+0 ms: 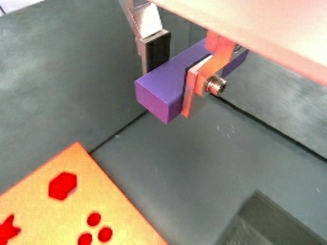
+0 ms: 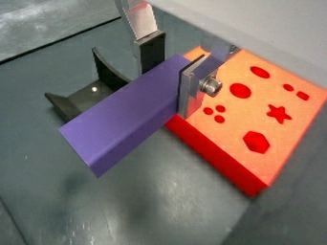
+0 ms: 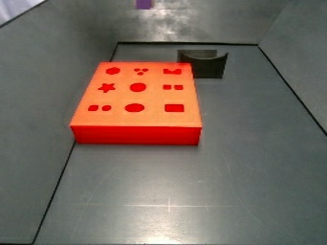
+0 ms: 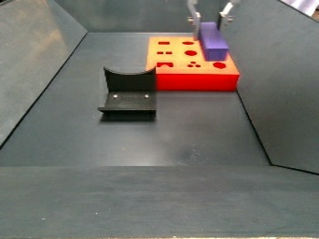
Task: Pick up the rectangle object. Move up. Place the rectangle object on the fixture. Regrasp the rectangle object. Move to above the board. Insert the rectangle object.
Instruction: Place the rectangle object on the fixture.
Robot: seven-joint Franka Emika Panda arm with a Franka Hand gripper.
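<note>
The gripper (image 2: pixel 175 69) is clamped on the purple block (image 2: pixel 125 117), its two silver fingers (image 2: pixel 194 84) pressed flat against the block's long sides near one end. In both wrist views the block juts well out from between the fingers, clear of the floor. In a side view the gripper (image 4: pixel 210 16) hangs high at the frame's upper edge with the block (image 4: pixel 214 41) pointing down from it, above the far right part of the red board (image 4: pixel 193 77). The board's dark cutouts (image 2: pixel 262 142) lie below and beside the held block. The fixture (image 4: pixel 127 96) stands on the grey floor (image 4: pixel 187 140), well apart from the gripper and in front of the board. In another side view only the block's tip (image 3: pixel 144 4) shows.
</note>
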